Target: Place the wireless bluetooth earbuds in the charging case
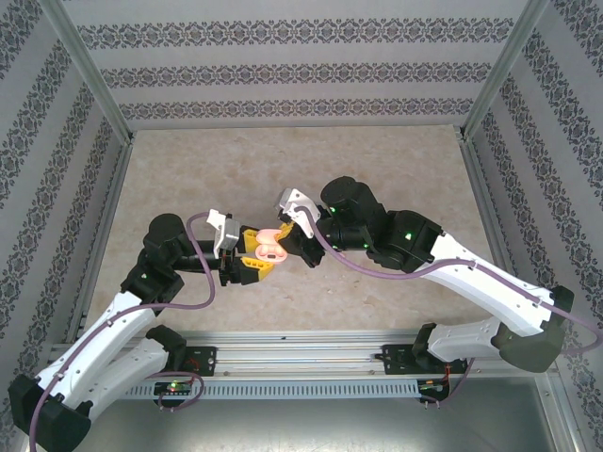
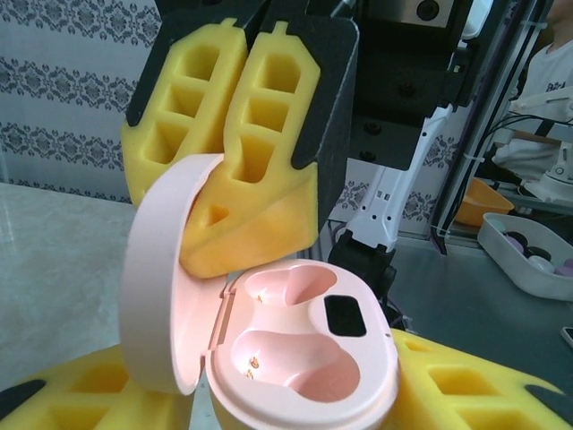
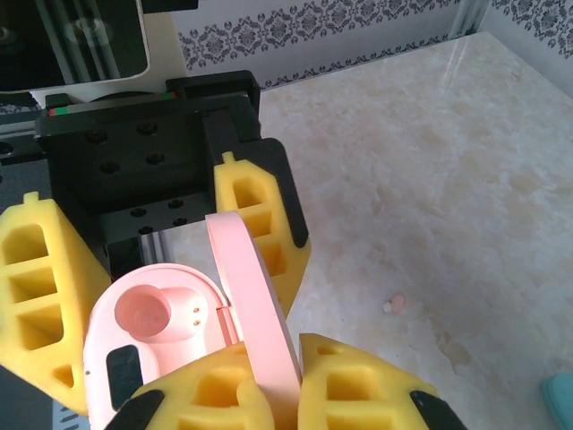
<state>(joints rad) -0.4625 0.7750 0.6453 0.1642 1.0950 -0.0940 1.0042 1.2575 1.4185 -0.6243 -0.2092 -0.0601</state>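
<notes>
The pink charging case [image 2: 304, 358] is open and held in the air between the two arms [image 1: 268, 240]. Its base rests between the yellow foam fingers of my left gripper [image 2: 291, 390], which is half open and closing. Both wells [image 2: 286, 363] are empty. The lid [image 3: 255, 305] stands upright, and my right gripper [image 3: 277, 354] is shut on its edge. In the left wrist view the right gripper's fingers [image 2: 260, 134] come down onto the lid from above. A tiny pink earbud [image 3: 394, 304] lies on the marble table, to the right of the case and apart from both grippers.
A teal object [image 3: 560, 399] shows at the bottom right corner of the right wrist view. Patterned walls with metal posts [image 1: 94, 89] close in the marble table [image 1: 377, 160]. A rail [image 1: 301, 350] runs along the near edge.
</notes>
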